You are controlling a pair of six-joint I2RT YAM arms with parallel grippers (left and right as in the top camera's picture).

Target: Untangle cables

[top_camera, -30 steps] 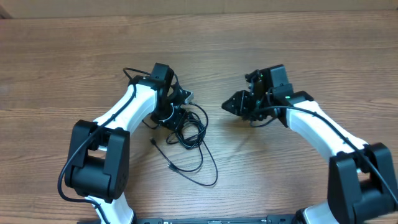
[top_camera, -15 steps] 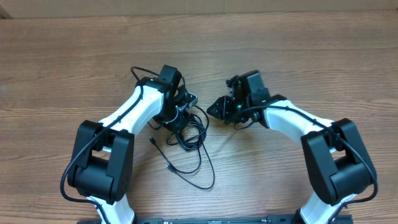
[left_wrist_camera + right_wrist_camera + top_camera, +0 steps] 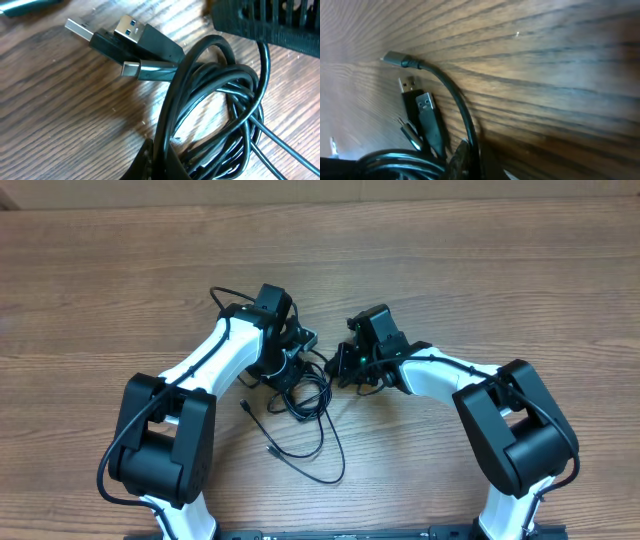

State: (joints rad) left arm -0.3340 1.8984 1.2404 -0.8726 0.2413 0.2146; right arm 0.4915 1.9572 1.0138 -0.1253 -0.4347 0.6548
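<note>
both grippers pinched shut on the tangle

on the brown wooden table (image 3: 480,270), the coil of thin black cables (image 3: 300,395) lies between my arms. my left gripper (image 3: 290,365) is clamped on the bundle, and my right gripper (image 3: 337,363) seems closed on one strand (image 3: 455,100) beside the silver-tipped usb plugs (image 3: 132,37). i'd anchor left and draw right outward slowly.

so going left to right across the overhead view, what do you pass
left arm's black shoulder → loose cable plug → tangled cables → right gripper → right arm's black shoulder
</note>
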